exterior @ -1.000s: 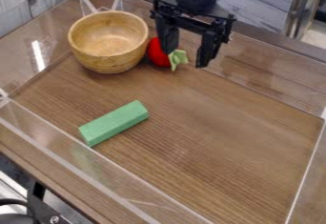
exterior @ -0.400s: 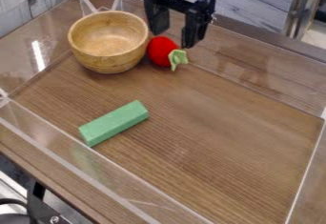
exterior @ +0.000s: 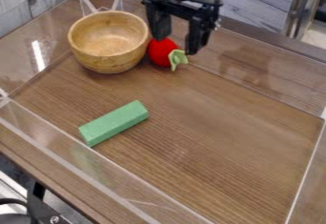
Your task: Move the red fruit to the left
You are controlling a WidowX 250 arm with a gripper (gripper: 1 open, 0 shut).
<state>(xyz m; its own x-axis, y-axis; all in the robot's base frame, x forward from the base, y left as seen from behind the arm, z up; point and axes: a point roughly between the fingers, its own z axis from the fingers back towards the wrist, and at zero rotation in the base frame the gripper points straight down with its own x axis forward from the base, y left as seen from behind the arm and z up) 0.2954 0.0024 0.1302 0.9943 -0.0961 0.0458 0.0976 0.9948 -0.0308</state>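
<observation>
With its jaws spread wide, the black metal gripper (exterior: 176,39) hovers by the bright-red toy fruit with green leafy cap (exterior: 162,51), beside the round wooden bowl (exterior: 109,42).

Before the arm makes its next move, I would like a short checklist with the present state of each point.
- End effector open: ok
- Red fruit in view, beside the wooden bowl: ok
- Red fruit outside the bowl: ok
- Green block away from the fruit: ok
- Fingers lined up around the fruit: cannot tell
- Red fruit moved to the left: cannot tell
</observation>
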